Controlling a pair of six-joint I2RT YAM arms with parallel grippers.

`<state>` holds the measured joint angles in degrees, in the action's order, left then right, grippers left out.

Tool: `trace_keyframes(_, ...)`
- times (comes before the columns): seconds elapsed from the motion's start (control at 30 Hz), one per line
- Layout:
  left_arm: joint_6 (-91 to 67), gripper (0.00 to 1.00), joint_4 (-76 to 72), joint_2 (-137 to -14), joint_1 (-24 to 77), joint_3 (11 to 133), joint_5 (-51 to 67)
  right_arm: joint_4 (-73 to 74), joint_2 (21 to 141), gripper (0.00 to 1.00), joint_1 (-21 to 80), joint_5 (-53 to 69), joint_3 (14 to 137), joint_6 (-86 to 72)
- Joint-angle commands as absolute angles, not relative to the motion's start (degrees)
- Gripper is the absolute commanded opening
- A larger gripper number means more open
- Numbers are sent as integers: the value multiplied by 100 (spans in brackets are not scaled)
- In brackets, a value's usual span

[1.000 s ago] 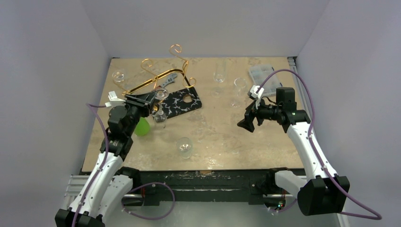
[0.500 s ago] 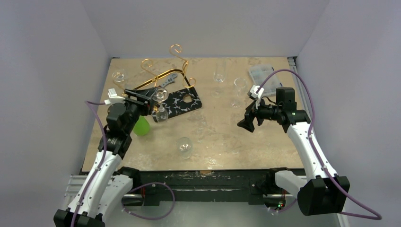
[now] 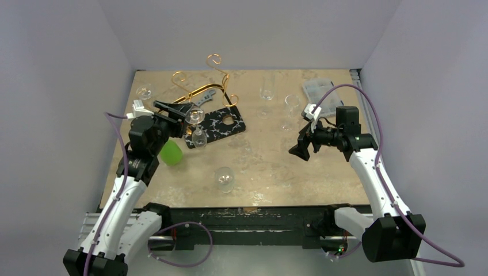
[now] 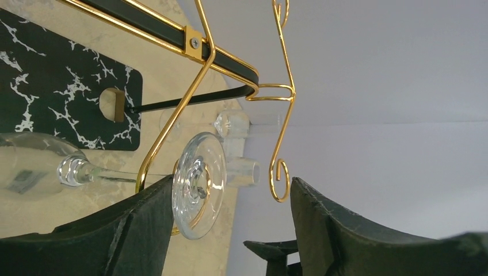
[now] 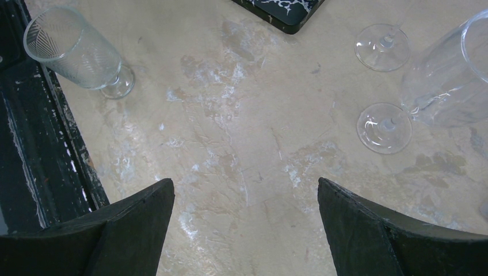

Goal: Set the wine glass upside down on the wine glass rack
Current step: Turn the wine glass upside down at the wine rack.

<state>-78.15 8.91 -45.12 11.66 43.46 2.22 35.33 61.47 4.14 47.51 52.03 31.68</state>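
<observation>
The gold wire wine glass rack (image 3: 195, 86) stands at the back left. The clear wine glass (image 3: 197, 131) hangs on it upside down, foot up and bowl down. In the left wrist view a gold loop (image 4: 151, 154) of the rack runs round the stem just behind the round foot (image 4: 198, 184). My left gripper (image 3: 178, 118) (image 4: 232, 181) is open around the foot. The foot lies close against the left finger (image 4: 144, 224), well apart from the other finger. My right gripper (image 3: 299, 150) (image 5: 246, 184) hangs open over bare table with nothing between its fingers.
A black white-veined board (image 3: 221, 123) lies under the rack, and a green object (image 3: 171, 154) sits below my left gripper. A short footed glass stands front centre. More glasses (image 3: 267, 86) (image 3: 292, 106) and a clear plastic box (image 3: 319, 89) are at the back right.
My left gripper's jaws have opened off the wine glass's foot and the wrist has risen slightly. The glass stays hanging on the rack. The right arm has not moved.
</observation>
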Motion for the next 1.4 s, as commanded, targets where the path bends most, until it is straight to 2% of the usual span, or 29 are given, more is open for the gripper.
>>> trace_keyframes(0.0, -7401, 69, 879, -4664, 1168, 4768, 472, 3522, 6038, 91, 396, 4797, 5226, 3252)
trace_keyframes(1.37, -6043, 75, 1304, -5288, 1169, 5532, 653, 3551, 6038, 91, 401, 4815, 5221, 3278)
